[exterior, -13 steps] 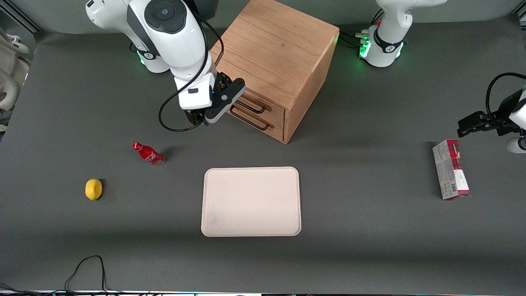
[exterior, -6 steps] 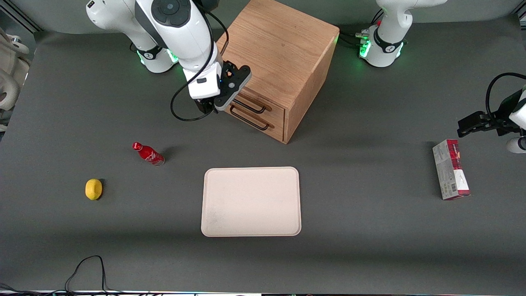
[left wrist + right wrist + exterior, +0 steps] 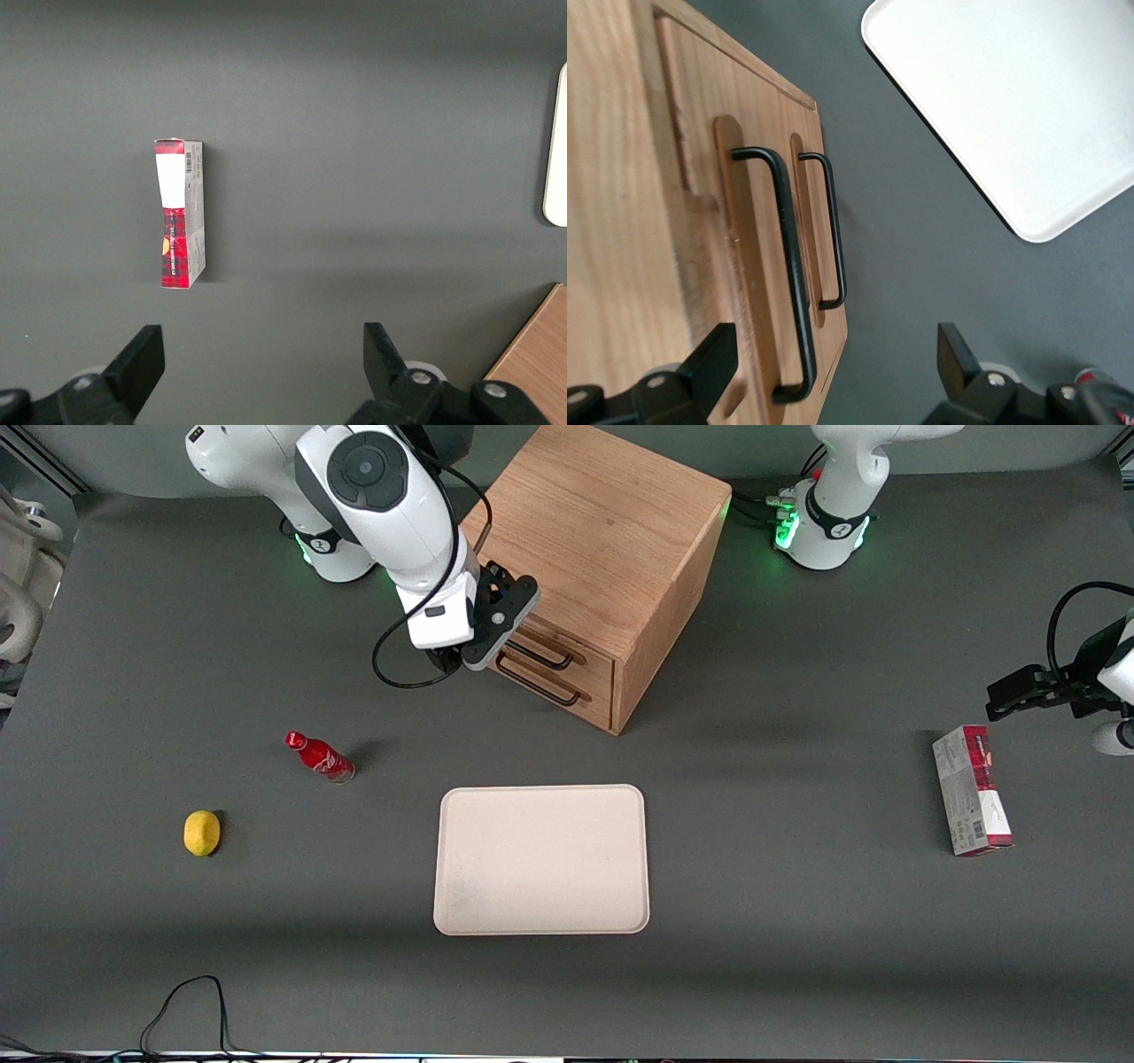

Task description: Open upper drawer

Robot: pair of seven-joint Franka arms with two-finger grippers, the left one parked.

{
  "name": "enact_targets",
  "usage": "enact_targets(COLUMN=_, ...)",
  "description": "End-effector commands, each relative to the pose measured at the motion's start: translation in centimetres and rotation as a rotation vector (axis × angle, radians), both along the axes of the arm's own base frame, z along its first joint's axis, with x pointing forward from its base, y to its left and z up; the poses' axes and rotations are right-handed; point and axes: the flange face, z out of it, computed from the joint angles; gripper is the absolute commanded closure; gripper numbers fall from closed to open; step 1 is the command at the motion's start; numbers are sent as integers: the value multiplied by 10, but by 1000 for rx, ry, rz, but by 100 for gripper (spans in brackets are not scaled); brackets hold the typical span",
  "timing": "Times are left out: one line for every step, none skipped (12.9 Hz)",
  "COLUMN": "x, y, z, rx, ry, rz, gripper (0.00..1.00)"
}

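The wooden cabinet stands at the back of the table, and both of its drawers are closed flush. The upper drawer carries a dark bar handle, and the matching lower handle sits just beneath it. My right gripper hovers in front of the drawer fronts, at the handles' end nearest the working arm's base. In the right wrist view the gripper is open. The upper handle lies beyond the fingertips without touching them. The lower handle is beside it.
A cream tray lies nearer the front camera than the cabinet. A red bottle and a lemon sit toward the working arm's end. A red-and-white box lies toward the parked arm's end.
My gripper has moved away from the front camera and in toward the cabinet, nearing the drawer handles. The drawers have not moved.
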Motion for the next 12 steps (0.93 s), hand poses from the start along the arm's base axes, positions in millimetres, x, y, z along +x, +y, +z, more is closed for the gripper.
enact_targets(x=-9, y=-1, z=-28, rx=29, ry=-4, rz=35, gripper=0)
enact_targets(x=-9, y=-1, z=-32, rx=31, ry=-7, rz=37, gripper=0)
enact_targets(x=-9, y=-1, z=-36, rx=29, ry=-6, rz=37, gripper=0)
enact_targets(x=-8, y=1, z=-40, rx=31, ry=-10, rz=44, gripper=0)
enact_targets(x=-9, y=1, z=-43, rx=30, ry=-8, rz=50, gripper=0)
enact_targets(x=-9, y=1, z=-44, rx=33, ry=-13, rz=61, gripper=0)
enact_targets(x=-10, y=0, z=-52, rx=32, ry=-13, rz=75, gripper=0)
enact_targets(x=-10, y=-1, z=-57, rx=33, ry=-17, rz=74, gripper=0)
enact_targets(x=-11, y=-2, z=-60, rx=32, ry=-17, rz=73, gripper=0)
enact_targets(x=-10, y=-1, z=-61, rx=32, ry=-17, rz=73, gripper=0)
enact_targets(x=-10, y=-1, z=-62, rx=31, ry=-16, rz=72, gripper=0)
enact_targets(x=-11, y=0, z=-62, rx=32, ry=-15, rz=73, gripper=0)
